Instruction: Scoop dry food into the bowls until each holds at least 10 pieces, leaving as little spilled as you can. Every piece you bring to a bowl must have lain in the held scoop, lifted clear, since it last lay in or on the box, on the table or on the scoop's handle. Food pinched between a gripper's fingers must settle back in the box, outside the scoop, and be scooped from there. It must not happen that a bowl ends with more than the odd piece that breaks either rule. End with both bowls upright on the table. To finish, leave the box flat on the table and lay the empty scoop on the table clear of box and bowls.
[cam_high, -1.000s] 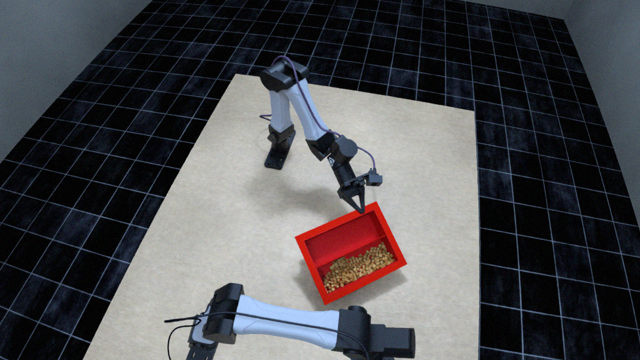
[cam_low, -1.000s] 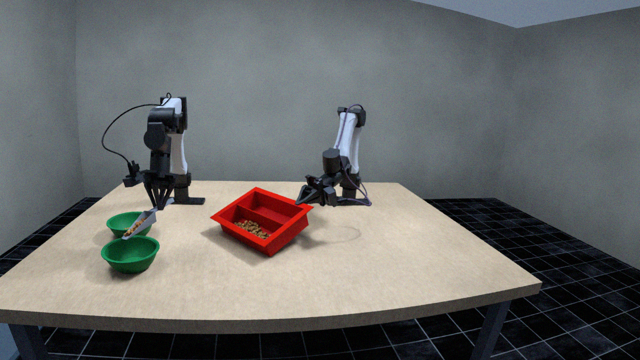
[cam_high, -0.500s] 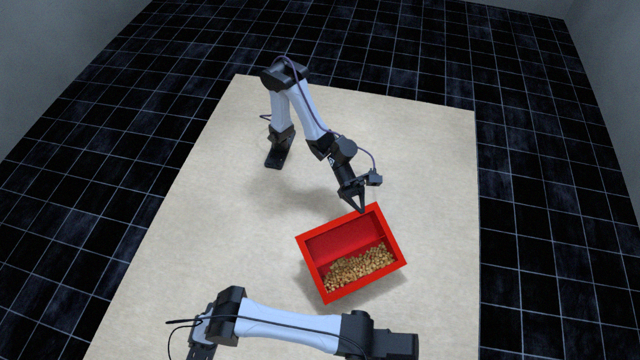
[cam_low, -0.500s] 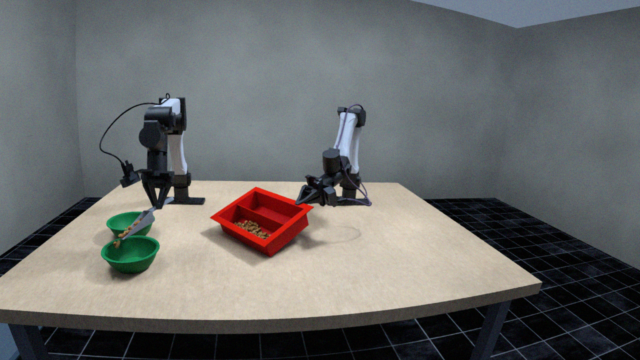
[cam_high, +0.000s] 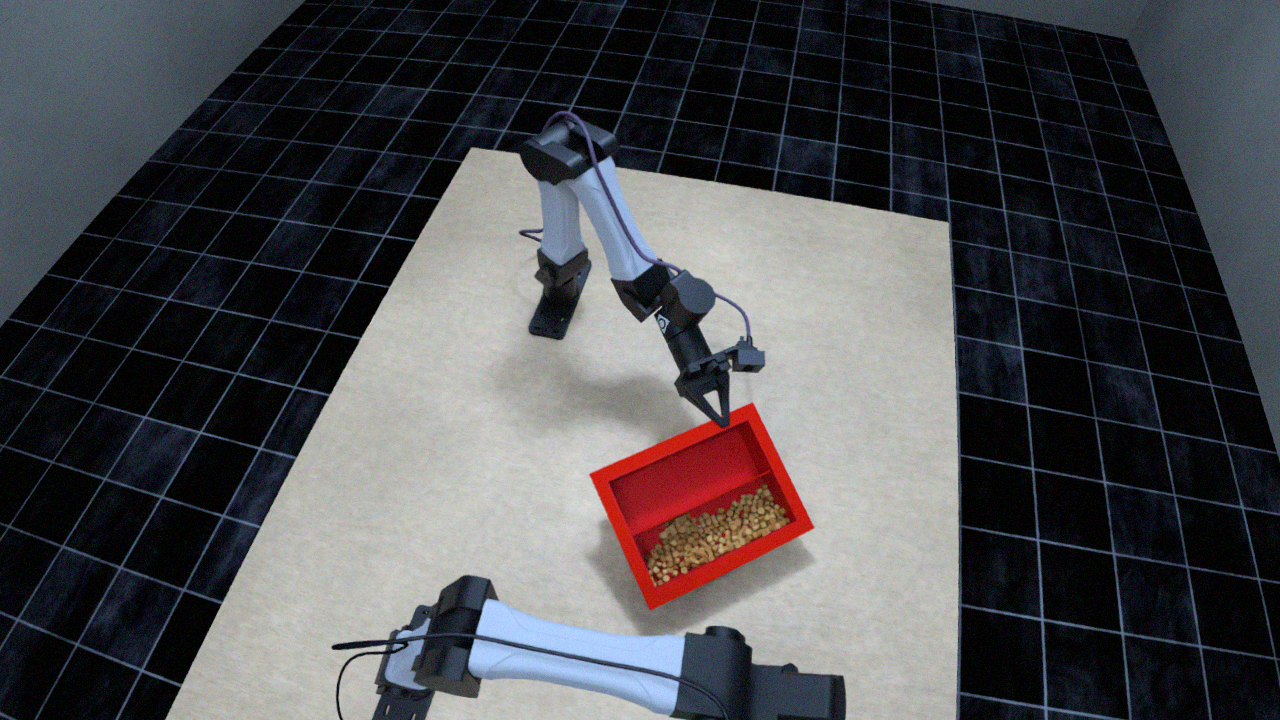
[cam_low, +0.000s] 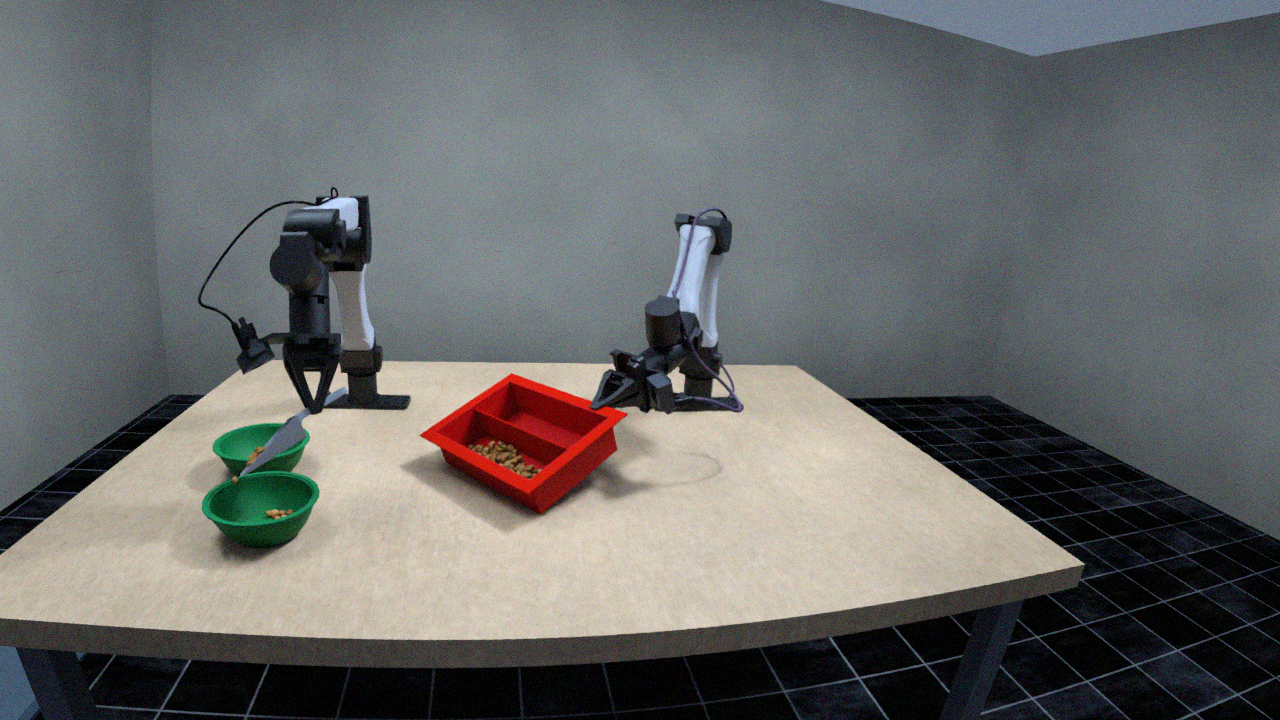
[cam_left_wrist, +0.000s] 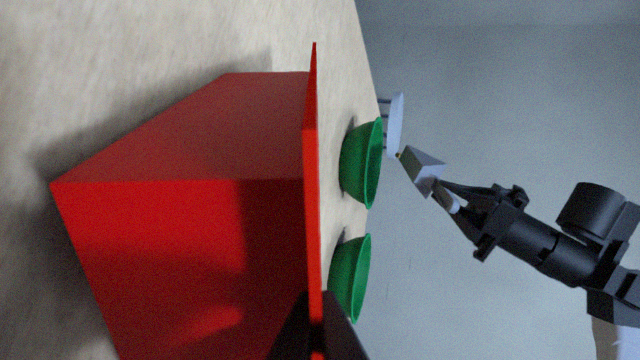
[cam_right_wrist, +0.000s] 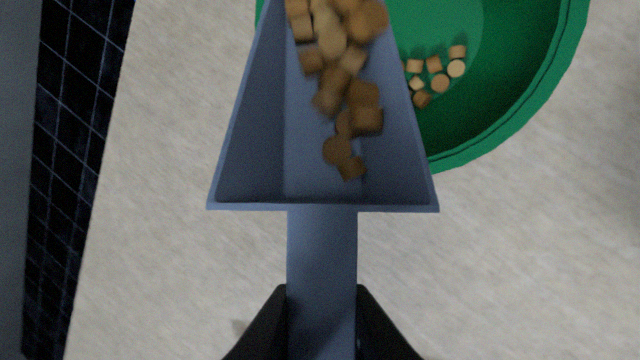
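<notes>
The red box (cam_high: 728, 561) (cam_low: 580, 469) (cam_left_wrist: 150, 215) is tilted, with food (cam_high: 716, 537) (cam_low: 503, 456) along its lower side. My left gripper (cam_high: 723, 422) (cam_low: 595, 407) (cam_left_wrist: 317, 307) is shut on its raised rim. My right gripper (cam_low: 311, 407) (cam_right_wrist: 320, 299) is shut on the scoop's handle. The grey-blue scoop (cam_low: 284, 436) (cam_left_wrist: 424, 167) (cam_right_wrist: 250, 165) is tipped steeply down over the nearer green bowl (cam_low: 259, 514) (cam_right_wrist: 525, 100); blurred pieces slide toward its mouth. Several pieces (cam_low: 279, 513) (cam_right_wrist: 440, 82) lie in that bowl. The other green bowl (cam_low: 230, 452) also holds food. Both stand upright.
The bowls stand close together near one table (cam_high: 429, 402) (cam_low: 671, 555) edge, beside the box. In the top view they are out of frame. One piece (cam_low: 235, 480) shows at the scoop's tip near the nearer bowl's rim.
</notes>
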